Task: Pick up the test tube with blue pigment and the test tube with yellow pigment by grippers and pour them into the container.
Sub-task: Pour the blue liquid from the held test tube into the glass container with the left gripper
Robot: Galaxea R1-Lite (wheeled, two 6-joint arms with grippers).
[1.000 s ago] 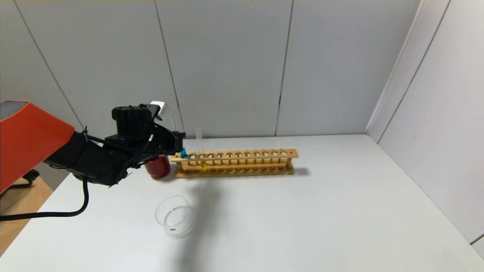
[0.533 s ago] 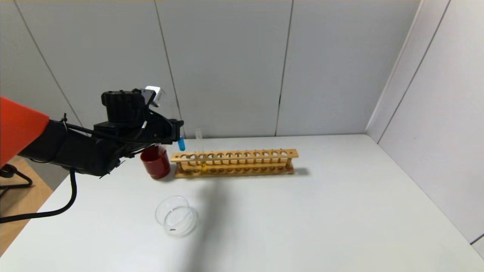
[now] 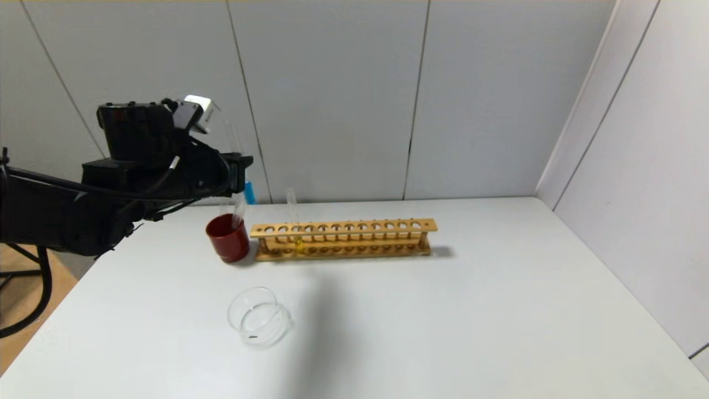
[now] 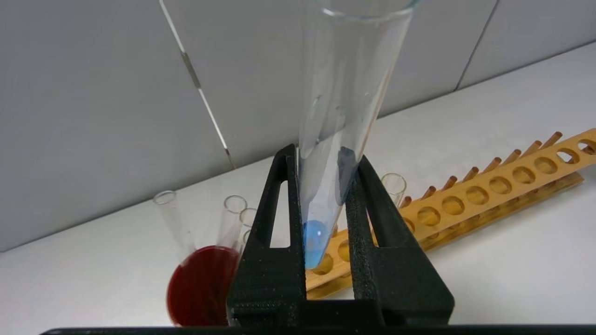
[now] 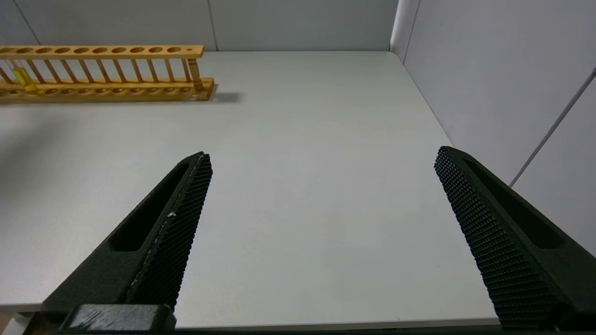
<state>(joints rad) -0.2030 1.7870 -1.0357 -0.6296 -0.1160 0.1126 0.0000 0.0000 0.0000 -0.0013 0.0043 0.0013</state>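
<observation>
My left gripper (image 3: 241,174) is shut on the test tube with blue pigment (image 3: 250,192), holding it upright in the air above the red cup (image 3: 227,238) and the left end of the wooden rack (image 3: 343,239). In the left wrist view the tube (image 4: 335,153) sits between the black fingers (image 4: 279,223), blue liquid at its base. The test tube with yellow pigment (image 3: 295,224) stands in the rack near its left end; it also shows in the right wrist view (image 5: 21,74). The clear glass container (image 3: 257,316) sits on the table in front. My right gripper (image 5: 321,160) is open and empty over the table's near right part.
The red cup holds several empty clear tubes (image 4: 233,218). The white table (image 3: 471,310) is bounded by grey wall panels behind and at the right. The rack's other holes stand empty.
My left gripper has risen with the blue tube, lifting it clear of the rack. The right gripper shows no change.
</observation>
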